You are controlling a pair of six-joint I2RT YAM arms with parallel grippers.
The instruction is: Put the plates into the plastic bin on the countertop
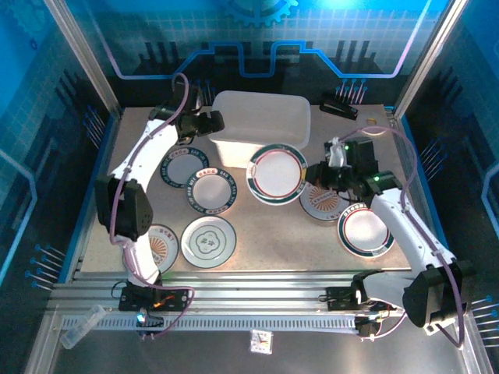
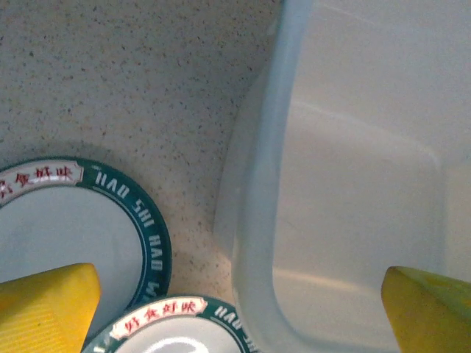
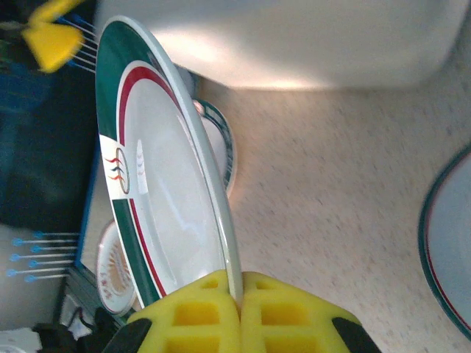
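One white plate (image 3: 169,191), green-and-red rimmed, pinched in right tool (image 3: 239,309).

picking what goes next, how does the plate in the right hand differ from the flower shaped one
The held plate is pinched at its rim by the right hand and tilted; the flower plate lies flat on the countertop. The held plate has a dark green rim with a red line; the flower plate is pale green. Both are round, outside the bin.
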